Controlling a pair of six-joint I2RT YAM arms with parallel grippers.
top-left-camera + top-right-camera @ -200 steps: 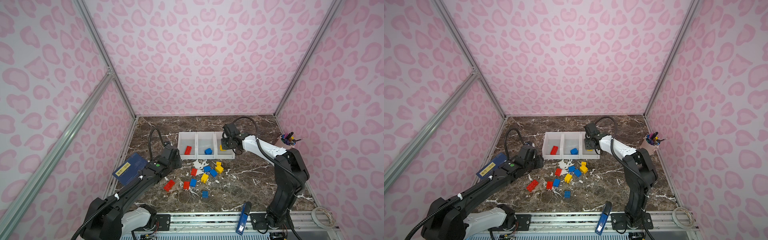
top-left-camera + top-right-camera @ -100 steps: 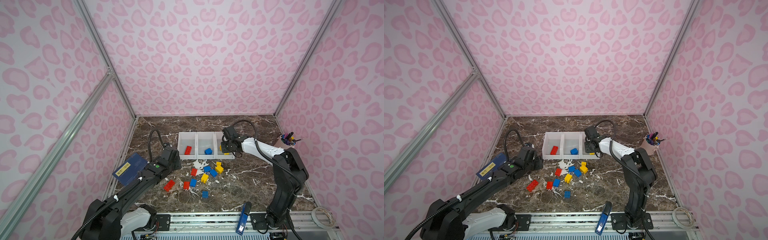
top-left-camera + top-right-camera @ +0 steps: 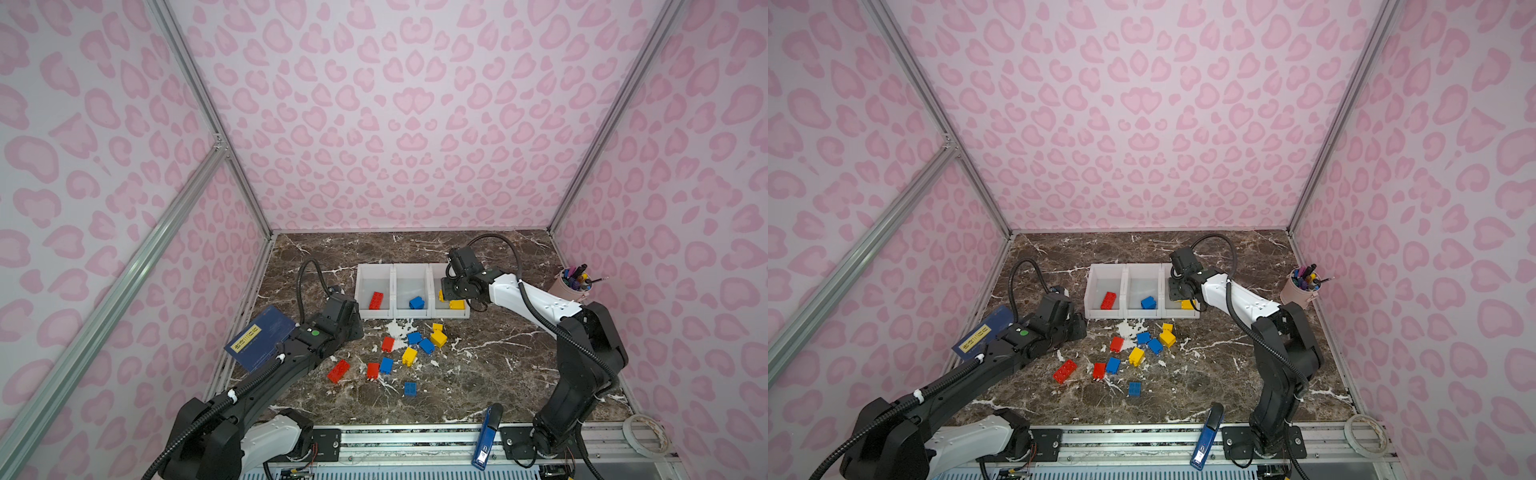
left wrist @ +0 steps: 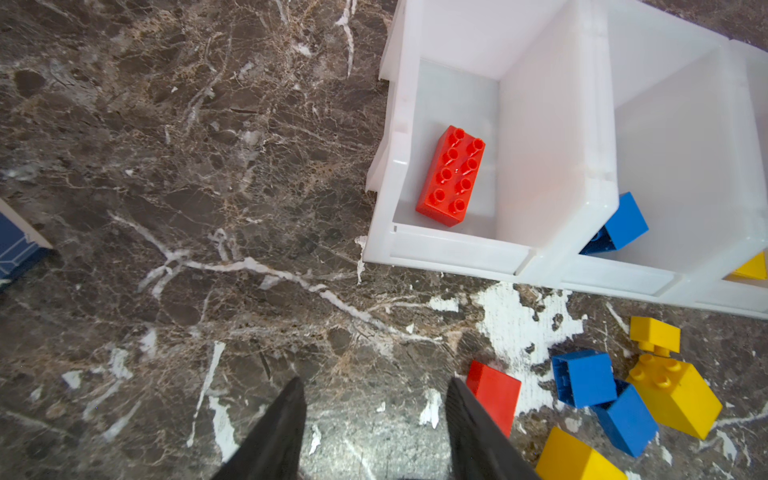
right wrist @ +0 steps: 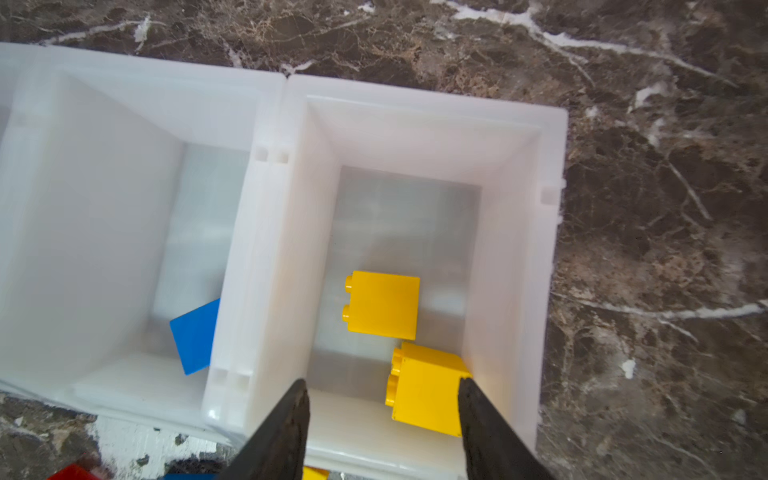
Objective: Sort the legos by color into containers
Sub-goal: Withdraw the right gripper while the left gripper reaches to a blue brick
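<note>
R gripper (image 5: 382,382) jaws apart, empty, over right-end white plastic bin (image 5: 550,216) w/ two yellow studded plastic bricks (image 5: 382,305) inside; L gripper (image 4: 374,380) likewise apart & empty just beside loose red plastic brick (image 4: 494,390) on dark marble tabletop (image 4: 208,208); bricks prob light, rigid, slick, so pinch flat opposite sides, not studs.

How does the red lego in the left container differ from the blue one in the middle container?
The red lego is oblong with eight studs; the blue lego is shorter and squarer. The red lego lies flat, studs up; the blue lego is tipped over. Both sit alone near their containers' front lips.
</note>
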